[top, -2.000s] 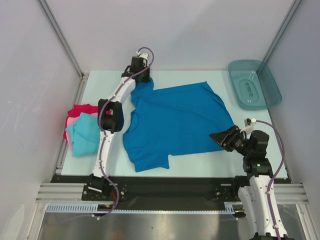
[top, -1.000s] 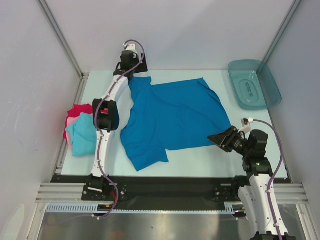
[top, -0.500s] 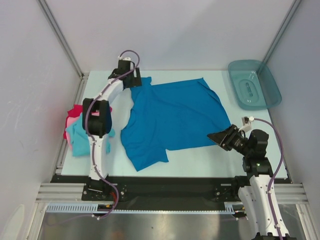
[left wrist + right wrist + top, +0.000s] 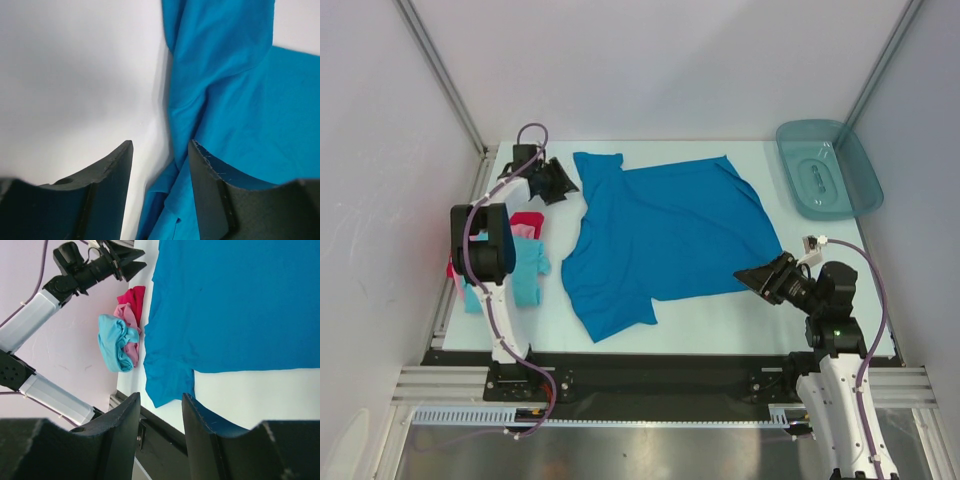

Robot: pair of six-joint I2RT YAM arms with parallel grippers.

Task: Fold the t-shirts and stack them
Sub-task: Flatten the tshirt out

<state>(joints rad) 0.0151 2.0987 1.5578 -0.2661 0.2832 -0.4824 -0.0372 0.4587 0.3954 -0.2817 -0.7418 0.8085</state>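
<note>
Here the right gripper [image 4: 748, 274] hangs at the near right, over the hem corner of the blue shirt [image 4: 670, 240]. It has barely moved over the last two seconds. Its jaws stand moderately apart with nothing between them, as the right wrist view confirms.

The blue shirt lies spread across the middle of the table [image 4: 740, 315], unfolded, with one sleeve reaching toward the near edge. It has slid slightly leftward and has rested in place since.

At the left edge the other three shirts lie bunched in a pile: turquoise [image 4: 116, 342] nearest, pink [image 4: 124, 314] behind it, red [image 4: 135, 296] farthest. The left arm now crosses above this pile and hides part of it from the top view.

The chief change is at the far left. The left gripper [image 4: 560, 182] has let go of the shirt's far-left sleeve and swung away to the left. It now sits just beside that sleeve, jaws partly apart and narrowing, with nothing held between them.

Judged from this, spreading is done and folding has not begun; nothing is stacked.

The tray [image 4: 861, 178] stands at the far right corner, well apart from the cloth. Nothing obstructs the blue shirt, though the arm over the pile blocks access to it.
</note>
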